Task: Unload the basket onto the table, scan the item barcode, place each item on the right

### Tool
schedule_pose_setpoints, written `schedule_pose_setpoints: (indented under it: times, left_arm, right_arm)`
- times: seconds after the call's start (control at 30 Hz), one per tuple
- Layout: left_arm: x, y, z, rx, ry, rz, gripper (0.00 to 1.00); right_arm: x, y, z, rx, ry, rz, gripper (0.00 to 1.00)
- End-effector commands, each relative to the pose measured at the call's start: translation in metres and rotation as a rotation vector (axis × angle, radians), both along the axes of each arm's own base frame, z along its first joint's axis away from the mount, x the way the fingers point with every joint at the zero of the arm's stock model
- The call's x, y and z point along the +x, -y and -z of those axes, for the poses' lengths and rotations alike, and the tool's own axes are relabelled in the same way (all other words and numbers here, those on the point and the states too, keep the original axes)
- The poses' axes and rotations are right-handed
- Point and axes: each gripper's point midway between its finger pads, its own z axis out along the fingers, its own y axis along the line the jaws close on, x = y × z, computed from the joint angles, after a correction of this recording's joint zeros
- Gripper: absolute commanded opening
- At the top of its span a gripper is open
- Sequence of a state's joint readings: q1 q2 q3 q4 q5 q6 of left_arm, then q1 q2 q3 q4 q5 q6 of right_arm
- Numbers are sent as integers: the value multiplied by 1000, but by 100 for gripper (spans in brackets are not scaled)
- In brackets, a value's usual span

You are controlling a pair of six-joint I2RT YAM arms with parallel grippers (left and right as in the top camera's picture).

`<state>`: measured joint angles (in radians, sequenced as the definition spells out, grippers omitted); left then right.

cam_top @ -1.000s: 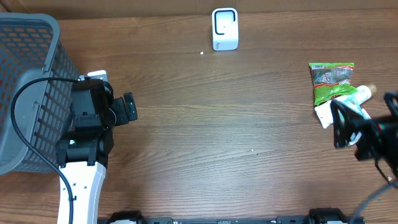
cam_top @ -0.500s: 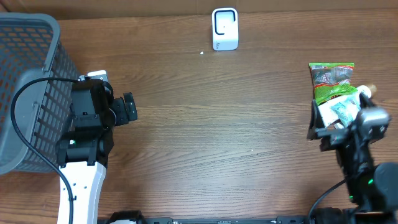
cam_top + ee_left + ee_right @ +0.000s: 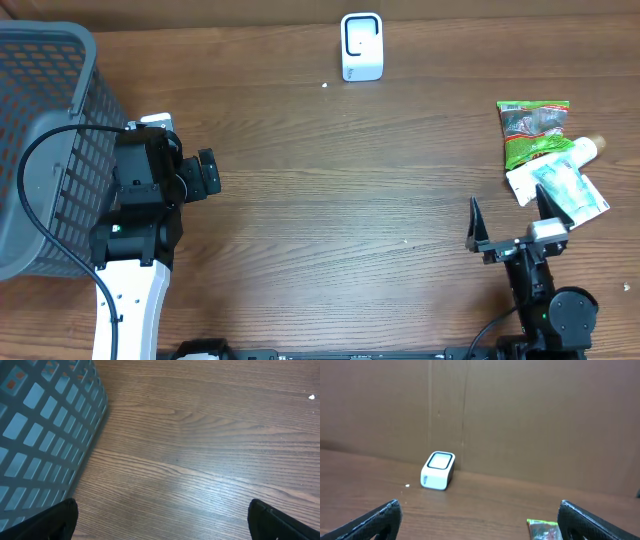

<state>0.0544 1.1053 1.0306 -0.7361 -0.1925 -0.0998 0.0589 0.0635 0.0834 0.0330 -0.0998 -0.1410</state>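
grey basket (image 3: 55, 90), wooden table (image 3: 350, 200), white speck (image 3: 325, 85)

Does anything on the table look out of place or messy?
Nothing looks spilled or damaged. The items at the right edge lie in a loose, overlapping heap: a green packet with white and teal packaging slanted against its lower end. A tiny white speck lies near the scanner.

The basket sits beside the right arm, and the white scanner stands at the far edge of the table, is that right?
Not quite. The overhead view shows the basket beside the left arm, not the right. The white scanner does stand at the far edge of the table.
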Motion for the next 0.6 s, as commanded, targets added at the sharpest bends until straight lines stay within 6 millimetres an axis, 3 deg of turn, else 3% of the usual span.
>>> schedule_pose_setpoints:
  times: [0.0,0.3,0.57]
  left_arm:
    - [0,-3,-4,16,8,0,100]
    - [0,-3,-4,16,8,0,100]
    - [0,-3,-4,16,8,0,100]
  right_arm:
    - [-1,-2,7,-6,15,-11,100]
    - [1,-2,50,-11,-126,-11,100]
    - [1,-2,50,-6,-124,-12,100]
